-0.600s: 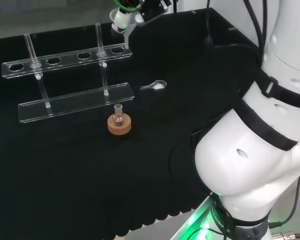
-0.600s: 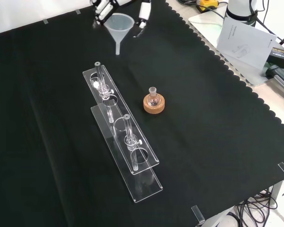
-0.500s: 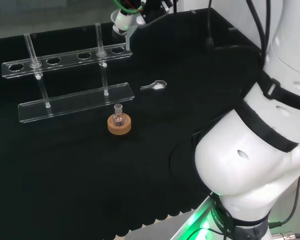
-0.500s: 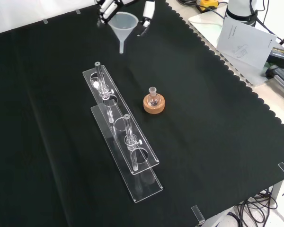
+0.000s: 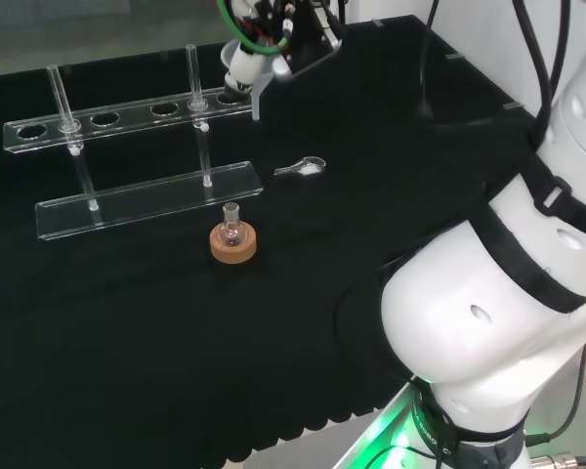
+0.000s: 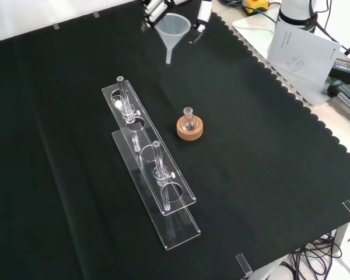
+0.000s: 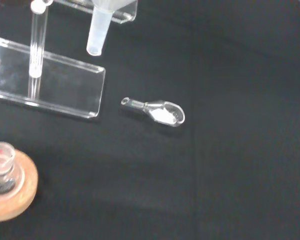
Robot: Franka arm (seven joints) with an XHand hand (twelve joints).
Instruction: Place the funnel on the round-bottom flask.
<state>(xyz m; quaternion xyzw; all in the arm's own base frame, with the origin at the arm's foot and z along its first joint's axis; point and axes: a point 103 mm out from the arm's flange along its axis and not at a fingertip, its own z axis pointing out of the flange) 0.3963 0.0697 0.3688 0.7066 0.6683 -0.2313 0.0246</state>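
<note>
A clear plastic funnel (image 6: 174, 30) hangs in the air at the top of the front view, spout down, with the hand (image 6: 157, 8) shut on its cone from above. In the head view the funnel (image 5: 249, 70) is up by the end of the tube rack, held by the hand (image 5: 283, 24). A small round-bottom flask (image 6: 188, 122) stands upright in a cork ring (image 6: 189, 130) near the middle of the cloth, well below the funnel in the front view. The wrist view shows the funnel's spout (image 7: 99, 32) and the flask (image 7: 1, 166) in its cork ring (image 7: 17, 192), far apart.
A clear acrylic test-tube rack (image 6: 149, 169) with a few tubes stands left of the flask in the front view. A small clear scoop with white powder (image 5: 304, 168) lies on the cloth right of the rack in the head view. Papers and cables lie past the cloth's scalloped edge (image 6: 291, 93).
The hand has carried the funnel to the right in the front view, and lower and slightly right in the head view. The flask and rack have not moved.
</note>
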